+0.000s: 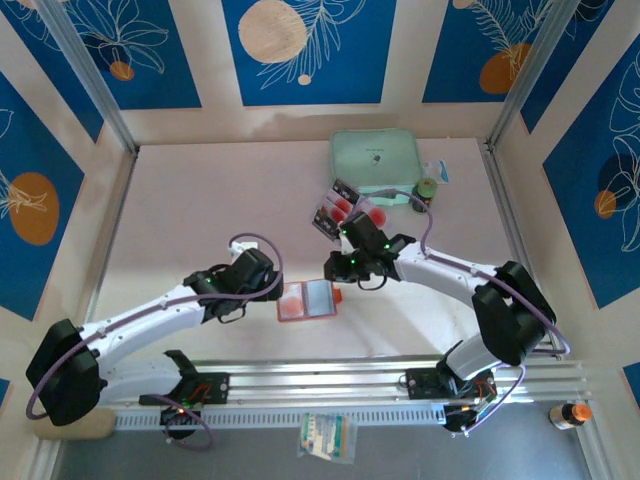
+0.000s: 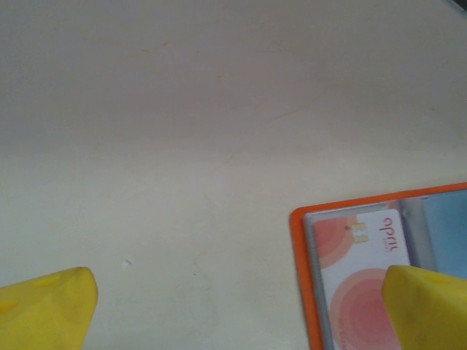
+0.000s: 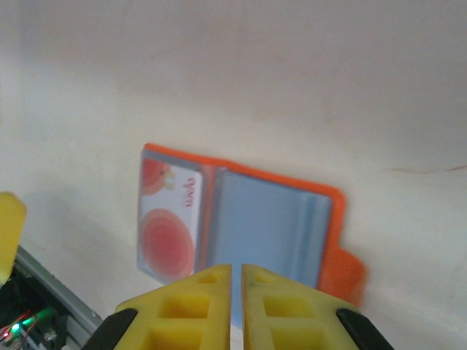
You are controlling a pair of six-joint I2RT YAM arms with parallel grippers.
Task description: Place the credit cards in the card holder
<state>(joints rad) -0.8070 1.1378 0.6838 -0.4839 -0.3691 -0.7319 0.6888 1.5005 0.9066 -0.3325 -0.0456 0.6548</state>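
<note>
The card holder (image 1: 308,299) lies open on the table between the two arms, orange with pale blue-grey sleeves. One credit card (image 3: 168,226) with red circles sits in its left sleeve (image 2: 357,248). More credit cards (image 1: 338,208) lie in a clear tray further back. My left gripper (image 2: 241,313) is open just left of the holder (image 2: 303,277), and its right finger (image 2: 430,306) hangs over the sleeved card. My right gripper (image 3: 237,292) hovers by the holder's (image 3: 277,226) far edge, its jaws together but for a thin slit, nothing between them.
A mint-green case (image 1: 375,160) and a small green round object (image 1: 427,188) sit at the back right. The aluminium rail (image 1: 400,375) with the arm bases runs along the near edge. A packet (image 1: 327,437) and an orange bottle (image 1: 572,412) lie in front of it.
</note>
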